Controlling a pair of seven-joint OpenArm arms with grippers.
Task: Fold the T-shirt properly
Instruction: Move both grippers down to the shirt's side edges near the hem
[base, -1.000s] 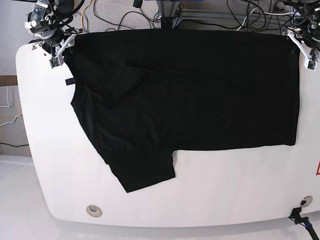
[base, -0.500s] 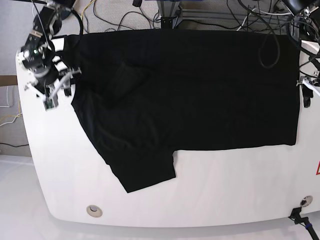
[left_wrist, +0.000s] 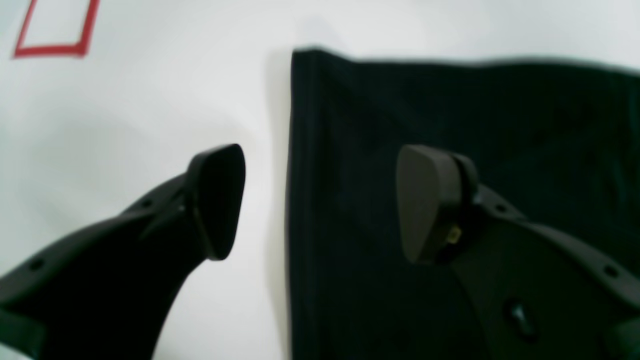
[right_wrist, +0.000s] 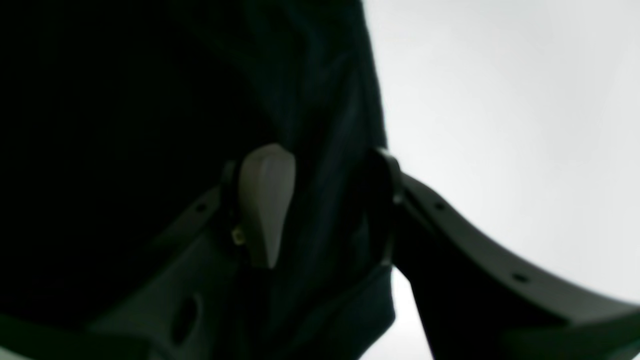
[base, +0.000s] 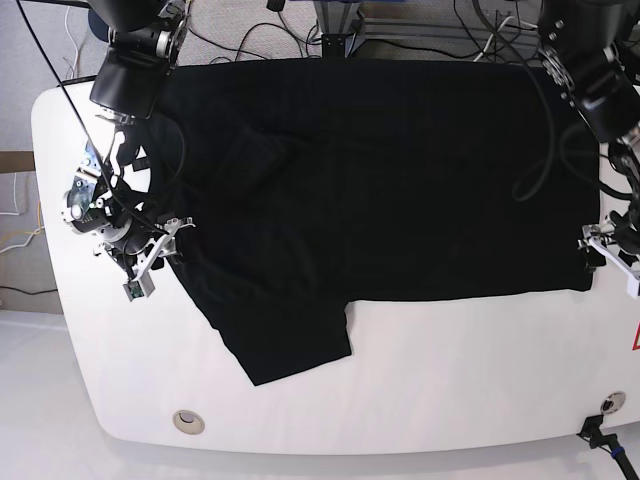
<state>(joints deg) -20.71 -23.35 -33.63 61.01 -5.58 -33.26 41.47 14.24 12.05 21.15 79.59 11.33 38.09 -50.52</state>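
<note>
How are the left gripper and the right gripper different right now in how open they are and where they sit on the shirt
The left gripper stands part open; the right gripper is narrower, with cloth below its fingers. The left gripper straddles a straight edge of the T-shirt, one finger over bare table; the right gripper sits at a rumpled edge on the opposite side. The right one is not pinching. Both are at the shirt's edges.

Base view looks down overhead; wrist views hover close above T-shirt (base: 400, 180) edges.
</note>
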